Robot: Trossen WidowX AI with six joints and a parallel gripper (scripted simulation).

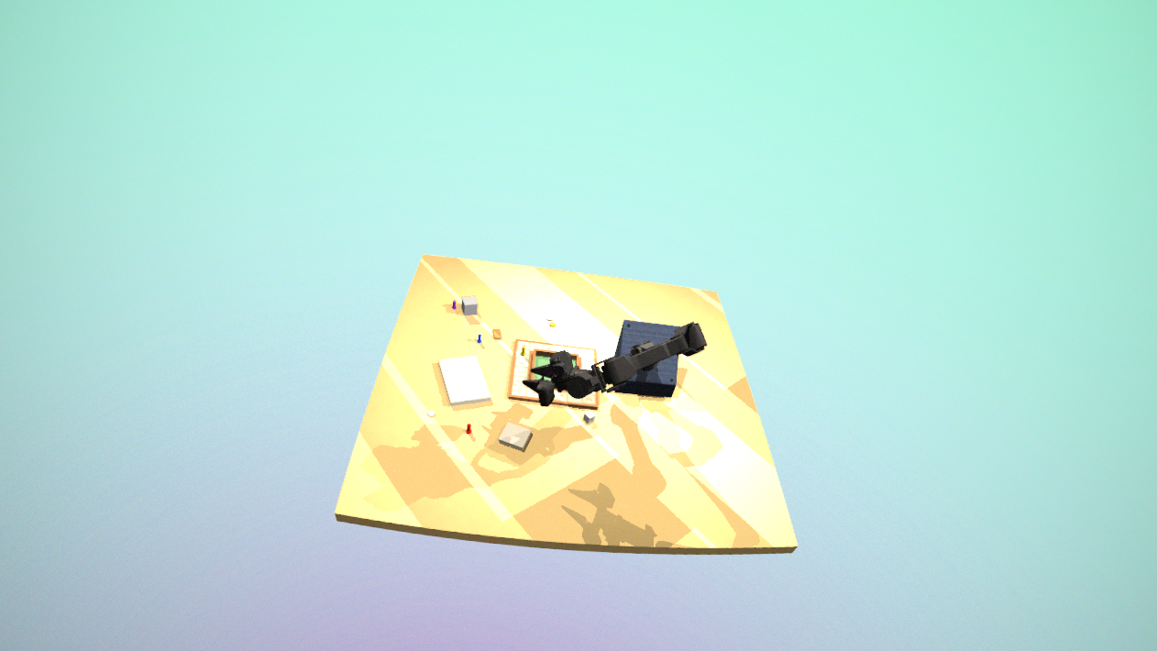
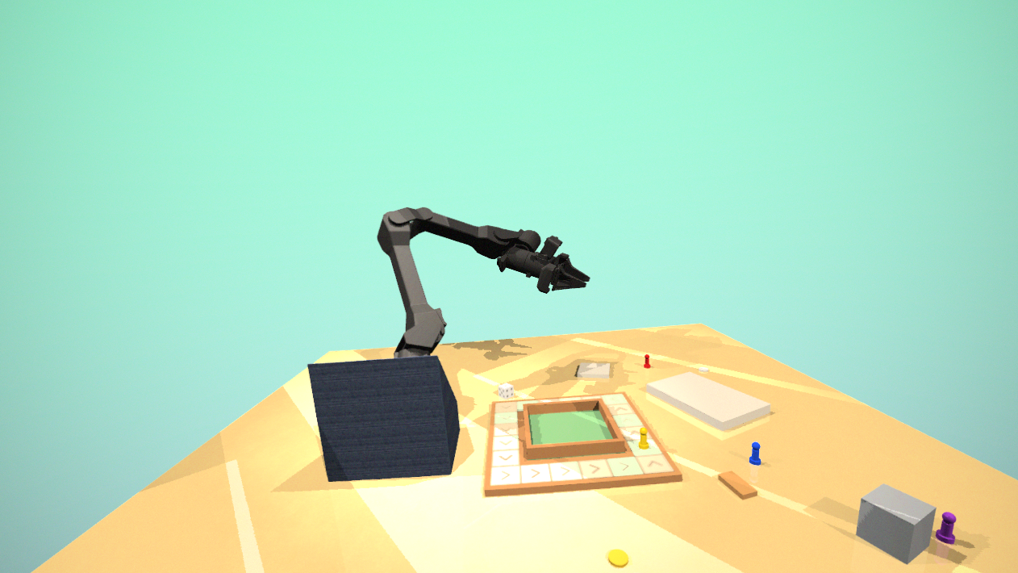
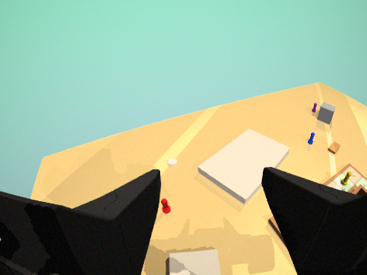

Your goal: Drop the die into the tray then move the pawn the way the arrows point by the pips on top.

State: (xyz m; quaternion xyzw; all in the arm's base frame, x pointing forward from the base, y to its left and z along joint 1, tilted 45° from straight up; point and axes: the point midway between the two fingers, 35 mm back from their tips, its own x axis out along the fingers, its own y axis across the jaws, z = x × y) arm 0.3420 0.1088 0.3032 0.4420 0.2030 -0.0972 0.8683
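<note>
The white die (image 1: 589, 417) (image 2: 506, 390) lies on the table beside the board, near the dark blue block; it is not in the wrist view. The board (image 1: 512, 368) (image 2: 583, 487) (image 3: 338, 173) has arrowed squares around a brown-walled tray (image 2: 575, 448) with a green floor, and no die shows in it. The yellow pawn (image 1: 523, 351) (image 2: 643, 438) (image 3: 347, 178) stands upright on a square beside the tray. My gripper (image 1: 527, 377) (image 2: 587, 282) (image 3: 213, 177) is partly open and empty, high above the board, touching nothing. The arm hides part of the board in the top view.
A dark blue block (image 1: 646, 388) (image 2: 384, 420) stands beside the board. A large pale slab (image 1: 464, 380) (image 2: 704, 399) (image 3: 245, 163), a small slab (image 1: 515, 435) (image 3: 194, 262), red (image 3: 166, 206), blue (image 2: 755, 453) and purple pawns (image 2: 945, 528) and a grey block (image 2: 894, 524) are around it.
</note>
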